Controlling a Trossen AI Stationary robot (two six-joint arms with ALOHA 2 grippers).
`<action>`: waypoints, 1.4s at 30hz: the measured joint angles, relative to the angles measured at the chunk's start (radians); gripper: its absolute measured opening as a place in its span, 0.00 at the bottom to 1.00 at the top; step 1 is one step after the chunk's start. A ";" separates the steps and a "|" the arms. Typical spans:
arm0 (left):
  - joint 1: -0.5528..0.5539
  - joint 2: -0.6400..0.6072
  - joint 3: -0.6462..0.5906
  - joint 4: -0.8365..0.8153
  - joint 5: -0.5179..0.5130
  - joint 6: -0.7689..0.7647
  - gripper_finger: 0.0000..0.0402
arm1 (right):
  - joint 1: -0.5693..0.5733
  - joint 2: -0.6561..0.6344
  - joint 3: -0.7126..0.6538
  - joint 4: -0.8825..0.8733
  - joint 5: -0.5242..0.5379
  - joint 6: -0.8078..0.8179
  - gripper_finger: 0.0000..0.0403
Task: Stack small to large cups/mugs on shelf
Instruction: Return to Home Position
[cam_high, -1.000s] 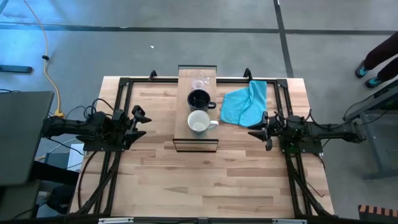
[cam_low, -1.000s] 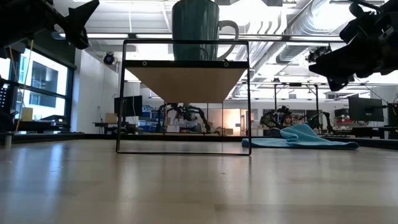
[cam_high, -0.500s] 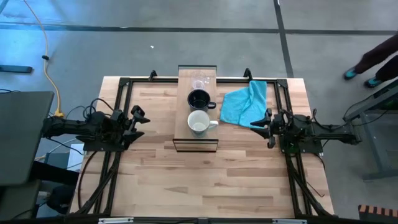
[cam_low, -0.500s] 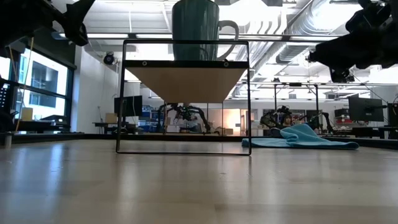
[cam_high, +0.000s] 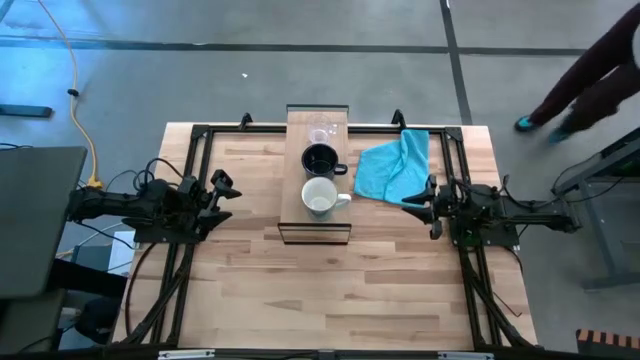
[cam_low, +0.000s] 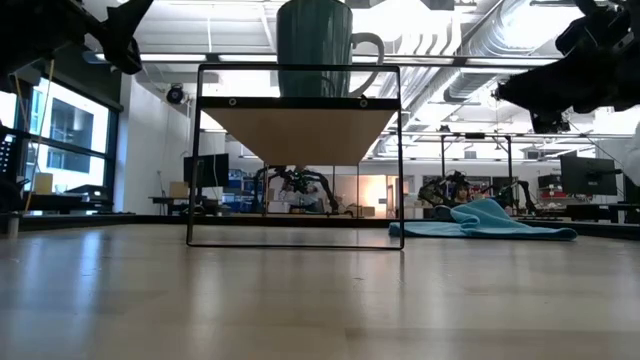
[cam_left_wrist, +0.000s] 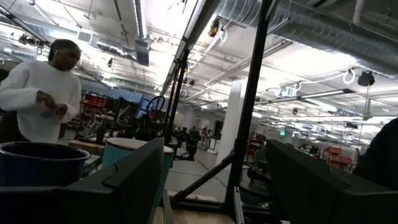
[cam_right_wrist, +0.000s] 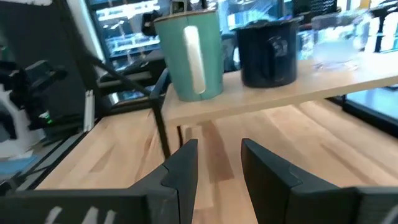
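Lining shelf (cam_high: 295, 172), glass cup (cam_high: 322, 132), dark mug (cam_high: 320, 160), teal mug (cam_high: 319, 197)

desk (cam_high: 300, 290): shelf (cam_high: 296, 172) at rear centre, turquoise cloth (cam_high: 392, 168) just beside it on the right | shelf: clear glass cup (cam_high: 321, 132), dark mug (cam_high: 320, 160), teal mug (cam_high: 319, 198) in one row, rear to front
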 joint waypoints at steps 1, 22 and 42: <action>0.000 0.000 0.000 0.000 0.000 0.000 0.67 | 0.000 0.000 0.001 -0.007 -0.014 0.001 0.28; 0.000 0.000 0.000 0.009 0.008 0.057 0.67 | 0.000 0.004 0.001 -0.014 -0.061 0.000 0.28; 0.000 0.000 0.000 -0.160 -0.023 0.205 0.67 | 0.000 0.004 0.001 -0.015 -0.061 0.000 0.28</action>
